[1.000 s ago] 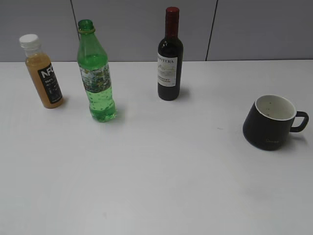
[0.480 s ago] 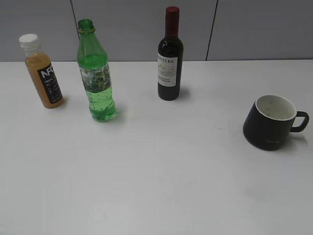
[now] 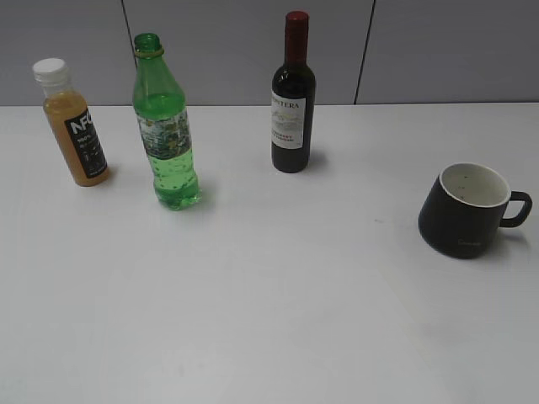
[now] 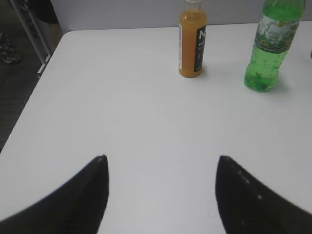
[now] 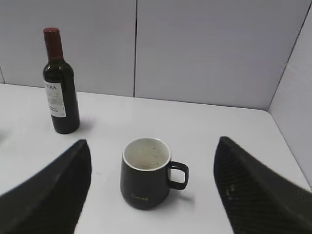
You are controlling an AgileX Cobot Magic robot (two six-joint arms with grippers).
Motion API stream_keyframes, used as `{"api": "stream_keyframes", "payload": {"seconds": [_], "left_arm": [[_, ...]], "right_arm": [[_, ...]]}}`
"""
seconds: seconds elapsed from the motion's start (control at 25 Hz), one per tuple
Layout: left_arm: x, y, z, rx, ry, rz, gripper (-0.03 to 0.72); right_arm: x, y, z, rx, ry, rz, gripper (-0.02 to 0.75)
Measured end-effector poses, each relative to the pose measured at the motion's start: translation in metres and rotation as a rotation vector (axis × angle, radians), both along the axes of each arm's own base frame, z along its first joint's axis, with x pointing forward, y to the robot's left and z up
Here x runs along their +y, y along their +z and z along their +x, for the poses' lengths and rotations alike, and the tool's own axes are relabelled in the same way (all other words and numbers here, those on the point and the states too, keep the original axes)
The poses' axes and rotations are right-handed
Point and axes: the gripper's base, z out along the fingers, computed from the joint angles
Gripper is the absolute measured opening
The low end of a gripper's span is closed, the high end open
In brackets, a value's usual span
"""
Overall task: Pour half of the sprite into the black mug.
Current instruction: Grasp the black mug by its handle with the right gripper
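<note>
The sprite (image 3: pixel 167 135) is a green uncapped bottle standing upright at the back left of the table; it also shows in the left wrist view (image 4: pixel 270 46) at the top right. The black mug (image 3: pixel 467 209) stands upright at the right with its handle to the right; in the right wrist view the mug (image 5: pixel 146 173) sits between and beyond my fingers. My left gripper (image 4: pixel 161 158) is open and empty, well short of the sprite. My right gripper (image 5: pixel 152 141) is open and empty. Neither gripper shows in the exterior view.
An orange juice bottle (image 3: pixel 72 122) with a white cap stands left of the sprite. A dark wine bottle (image 3: pixel 293 97) with a red top stands at the back middle. The white table (image 3: pixel 278 320) ends at a grey wall behind and at its right edge.
</note>
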Motion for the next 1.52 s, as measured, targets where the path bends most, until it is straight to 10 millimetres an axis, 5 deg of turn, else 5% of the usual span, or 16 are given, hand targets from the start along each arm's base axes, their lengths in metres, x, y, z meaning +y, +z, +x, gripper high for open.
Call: {"api": "stream_keyframes", "payload": {"seconds": [0.68, 1.52], "left_arm": [[0.000, 0.000, 0.000, -0.002, 0.000, 0.000, 0.521], [0.000, 0.000, 0.000, -0.002, 0.000, 0.000, 0.521]], "right_arm": [[-0.003, -0.037, 0.053, -0.128, -0.079, 0.017, 0.592], [0.002, -0.078, 0.109, -0.031, -0.084, 0.055, 0.592]]}}
